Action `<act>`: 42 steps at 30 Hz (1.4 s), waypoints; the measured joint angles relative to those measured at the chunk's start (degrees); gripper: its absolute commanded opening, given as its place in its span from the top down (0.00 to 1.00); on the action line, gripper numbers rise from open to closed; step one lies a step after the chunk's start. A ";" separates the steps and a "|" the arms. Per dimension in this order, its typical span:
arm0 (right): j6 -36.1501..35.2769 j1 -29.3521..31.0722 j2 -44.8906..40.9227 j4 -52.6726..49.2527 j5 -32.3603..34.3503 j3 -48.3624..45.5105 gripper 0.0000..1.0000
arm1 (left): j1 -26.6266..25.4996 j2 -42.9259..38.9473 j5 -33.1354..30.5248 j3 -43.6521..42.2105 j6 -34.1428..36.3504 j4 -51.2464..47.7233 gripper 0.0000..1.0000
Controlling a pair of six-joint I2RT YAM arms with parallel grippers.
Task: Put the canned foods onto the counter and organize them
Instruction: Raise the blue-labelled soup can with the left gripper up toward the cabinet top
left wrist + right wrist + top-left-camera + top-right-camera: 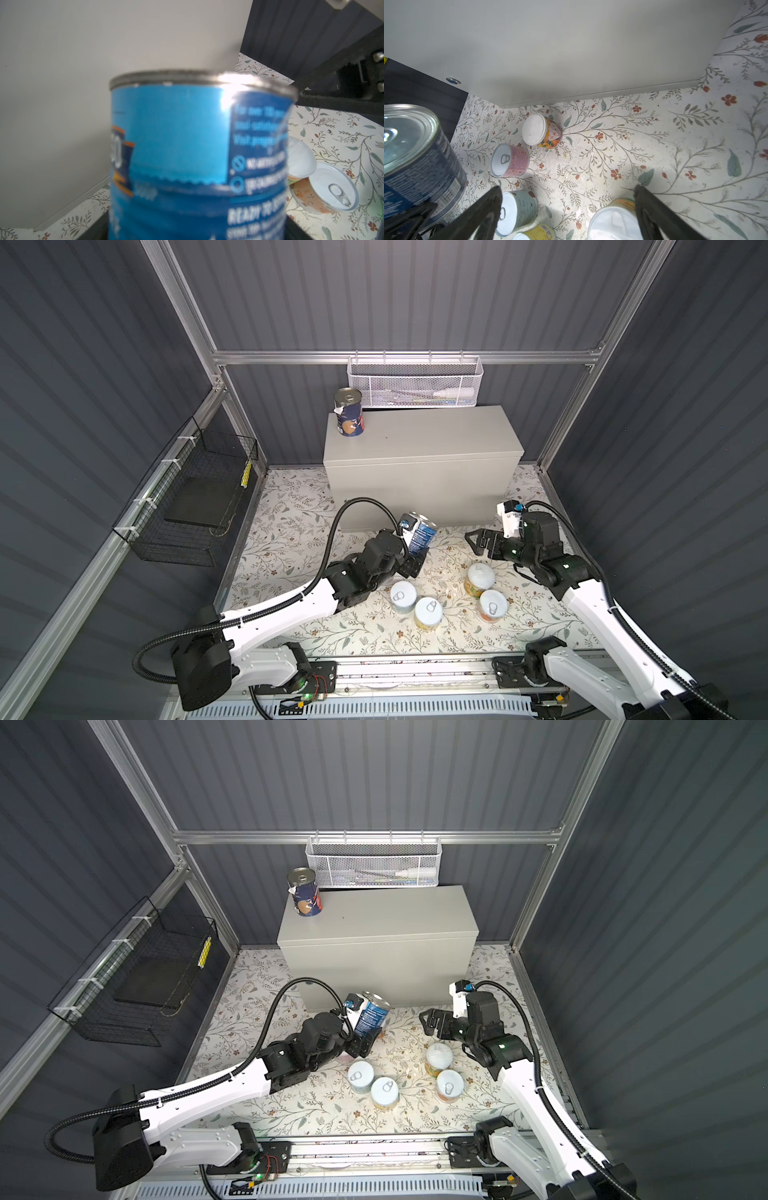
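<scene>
Left tool [417, 560]: clenched low on the blue can [420, 536], grasping near the base; lid end free.
Blue can: apparently lifted off the floral tabletop [374, 639], just in front of the cabinet front [415, 497]. Long axis tilted, lid leaning up and toward the cabinet, not upright. Fills the left wrist view [187, 155], label blurred.
Right tool [477, 540]: released, jaws wide, nothing between them. Hovers above the yellow-green can [481, 580], tips pointing at the blue can, apart from it.
Cabinet tabletop [424, 435]: one twin blue can [350, 414] upright at the far-left corner; nothing else on it.
Small cans: all down on the floral tabletop. Pale can [403, 596] touching yellow can [428, 612]; orange can [492, 605] just beside the yellow-green one. In the right wrist view, pink can [509, 160] and floral can [543, 131] nearer the cabinet foot, mostly hidden under the left arm from above.
Key relation: target surface above and beyond the held can, straight past its lid end. Left arm nearer and already loaded; free spot just right of the twin.
Next move (judgement): raise clear of the front edge, swing axis to vertical, set down beside the twin.
Risk (judgement): low grip plus tilt — likely topple at release if not squared; base may clip the edge on the way up.
</scene>
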 measured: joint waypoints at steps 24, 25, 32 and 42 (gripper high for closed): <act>1.66 0.00 -8.72 2.25 0.52 -5.84 0.01 | 0.02 1.88 4.15 17.79 6.71 -3.41 0.38; 1.55 0.00 -9.09 2.40 0.33 -6.03 0.01 | 0.13 2.36 4.11 19.21 7.67 -3.63 0.38; 0.85 0.00 -13.97 5.27 -3.45 -9.81 0.01 | 3.15 6.05 3.52 30.38 11.32 -7.15 0.37; 0.57 0.00 -17.27 7.63 -2.71 -12.46 0.01 | 14.38 12.70 3.34 46.03 13.14 -14.10 0.36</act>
